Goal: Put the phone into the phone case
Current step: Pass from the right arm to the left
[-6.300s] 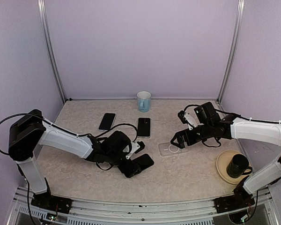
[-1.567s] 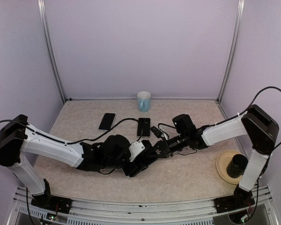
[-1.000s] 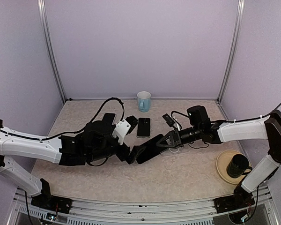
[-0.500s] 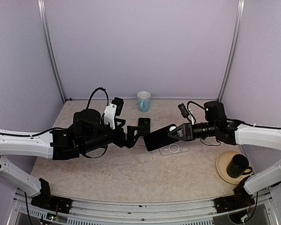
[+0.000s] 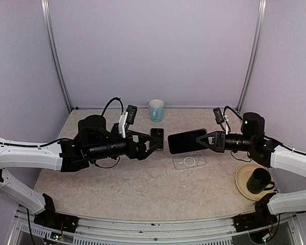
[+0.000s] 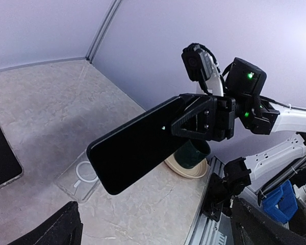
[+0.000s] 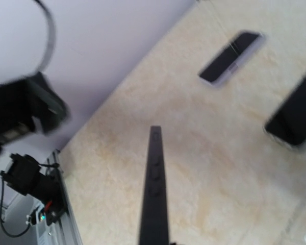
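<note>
Left gripper [image 5: 152,144] was found spread apart and empty, the slim black phone [image 5: 187,141] having been handed across within the last few seconds. It was held in the air, clamped at one end by the right gripper [image 5: 210,140]. The clear plastic phone case [image 5: 189,162] was seen lying flat on the beige table [image 5: 143,189] nearly beneath, so only lowering and seating were judged left. Open room was seen around the case; the yellow plate [image 5: 240,176] stood well apart.

Three phones are in view: one raised phone [image 5: 186,141] and two lying flat, a pale-edged phone [image 7: 229,58] and a dark phone [image 7: 295,118]. There is one clear phone case [image 5: 189,162]. Cups number two, a pale blue cup [image 5: 156,110] and a black mug [image 5: 258,179], and there is one plate [image 5: 240,178].
</note>
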{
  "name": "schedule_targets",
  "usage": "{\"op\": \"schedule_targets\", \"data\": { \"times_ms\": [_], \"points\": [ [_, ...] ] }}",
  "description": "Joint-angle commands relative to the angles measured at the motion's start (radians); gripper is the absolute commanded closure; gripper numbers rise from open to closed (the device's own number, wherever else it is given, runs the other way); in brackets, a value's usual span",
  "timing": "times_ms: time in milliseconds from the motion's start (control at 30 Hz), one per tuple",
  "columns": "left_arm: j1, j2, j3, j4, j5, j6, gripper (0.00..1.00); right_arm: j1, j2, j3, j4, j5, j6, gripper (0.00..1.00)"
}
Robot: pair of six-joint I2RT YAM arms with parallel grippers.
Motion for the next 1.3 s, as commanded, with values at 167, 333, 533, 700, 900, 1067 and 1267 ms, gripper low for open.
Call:
{"op": "schedule_targets", "data": {
  "times_ms": [167, 333, 533, 700, 900, 1067, 1267],
  "points": [
    [0.019, 0.091, 0.024, 0.122, 0.190, -0.071, 0.01, -0.007, -0.059, -0.015, 0.214, -0.066, 0.010, 1.00],
    [0.028, 0.113, 0.019, 0.175, 0.242, -0.089, 0.01, -0.007, -0.021, -0.005, 0.262, -0.121, 0.038, 1.00],
    [0.036, 0.132, 0.018, 0.203, 0.266, -0.104, 0.01, -0.007, -0.014, -0.037, 0.318, -0.127, 0.073, 1.00],
    [0.041, 0.145, 0.018, 0.218, 0.269, -0.114, 0.01, -0.007, -0.030, -0.043, 0.326, -0.126, 0.069, 1.00],
    [0.046, 0.157, 0.001, 0.248, 0.272, -0.129, 0.01, -0.007, -0.059, -0.047, 0.329, -0.122, 0.057, 1.00],
    [0.050, 0.174, -0.004, 0.293, 0.314, -0.149, 0.01, -0.007, -0.073, -0.057, 0.330, -0.110, 0.059, 1.00],
    [0.050, 0.206, 0.006, 0.336, 0.356, -0.175, 0.01, -0.007, -0.061, -0.087, 0.410, -0.137, 0.097, 1.00]
  ]
}}
